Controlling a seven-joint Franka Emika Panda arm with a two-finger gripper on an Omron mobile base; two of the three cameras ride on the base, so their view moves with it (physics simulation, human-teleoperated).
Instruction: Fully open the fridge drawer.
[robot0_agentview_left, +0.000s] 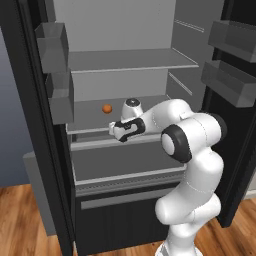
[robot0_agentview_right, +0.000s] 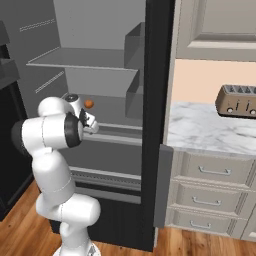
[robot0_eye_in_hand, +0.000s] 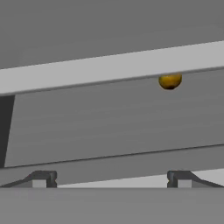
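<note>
- The gripper (robot0_agentview_left: 113, 130) has small dark blocky fingertips (robot0_eye_in_hand: 43, 178) spread wide apart, holding nothing.
- It sits at the pale, flat rim of the fridge drawer (robot0_agentview_left: 125, 161), a wide, shallow grey bin low in the fridge interior, drawn partly forward.
- Whether the tips touch the rim, I cannot tell.
- A small round orange fruit (robot0_agentview_left: 106, 108) lies on the smooth grey shelf (robot0_agentview_left: 90, 112) behind.
- Boxy grey door bins (robot0_agentview_left: 52, 46) line the dark doors.
</note>
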